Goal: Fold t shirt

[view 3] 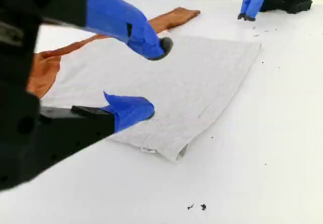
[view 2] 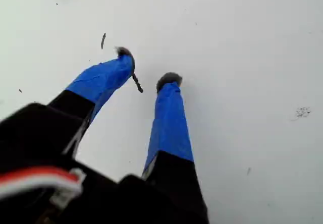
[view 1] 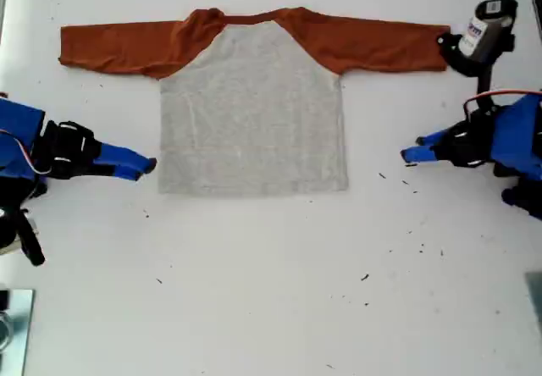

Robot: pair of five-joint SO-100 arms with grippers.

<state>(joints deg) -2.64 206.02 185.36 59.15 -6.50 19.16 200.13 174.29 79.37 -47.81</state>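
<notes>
The t shirt point(view 1: 252, 109) lies flat on the white table point(view 1: 271, 291), grey body smooth, both rust-orange sleeves point(view 1: 118, 46) spread out sideways; no print shows. My second gripper point(view 1: 146, 167) comes in from the exterior view's left and stands open beside the shirt's hem corner point(view 3: 174, 151). In its wrist view that gripper point(view 3: 154, 77) has its jaws apart over the grey cloth edge point(view 3: 192, 82). My first gripper point(view 1: 408, 155) at the exterior view's right is open point(view 2: 146, 65) over bare table, a short way from the shirt's side.
A black and white device point(view 1: 483, 37) stands at the exterior view's upper right, by the sleeve end. A metal object point(view 1: 13, 321) sits at the lower left edge. Small dark specks point(view 1: 366, 277) dot the table in front of the shirt.
</notes>
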